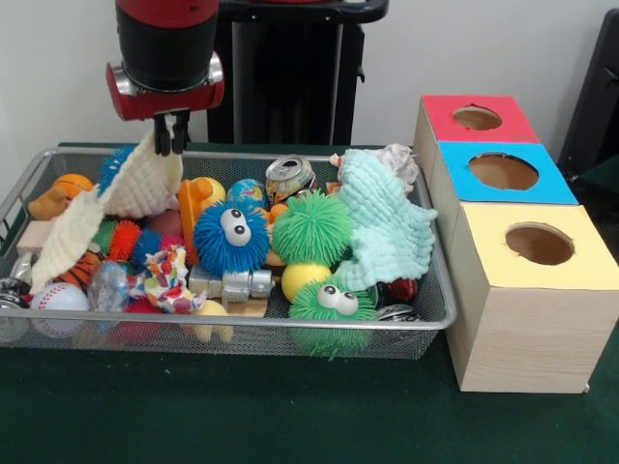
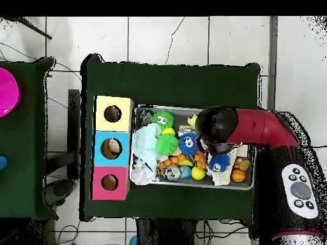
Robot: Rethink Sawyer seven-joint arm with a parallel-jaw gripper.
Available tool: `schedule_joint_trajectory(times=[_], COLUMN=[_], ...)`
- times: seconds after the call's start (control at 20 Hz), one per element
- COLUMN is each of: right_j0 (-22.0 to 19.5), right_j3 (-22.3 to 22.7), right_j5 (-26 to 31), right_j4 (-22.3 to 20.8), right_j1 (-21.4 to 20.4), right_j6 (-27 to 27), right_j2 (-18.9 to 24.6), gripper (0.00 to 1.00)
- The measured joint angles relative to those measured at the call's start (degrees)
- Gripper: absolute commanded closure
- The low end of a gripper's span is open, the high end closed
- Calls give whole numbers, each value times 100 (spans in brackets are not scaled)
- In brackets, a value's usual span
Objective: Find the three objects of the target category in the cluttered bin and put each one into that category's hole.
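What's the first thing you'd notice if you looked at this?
Probably the red and black arm hanging over the wire bin, its gripper pinching a cream cloth up out of the toy pile. Next, the fuzzy blue ball with googly eyes mid-bin, and the three boxes topped red, blue and yellow beside it.

A dark green tabletop (image 2: 172, 76) stands on a white tiled floor (image 2: 159, 38). A second green table (image 2: 22, 159) sits beside it. A pale wall (image 1: 58, 77) rises behind.
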Motion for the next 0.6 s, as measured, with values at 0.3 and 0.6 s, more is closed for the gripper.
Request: schedule_joint_trajectory(times=[0.3,0.6], right_j0=[32,57], right_j3=[47,141], right_j5=[34,34], right_j4=[103,188], right_j1=[-162,-206], right_j6=[0,0], right_j2=[-4,-7], gripper=[100,100])
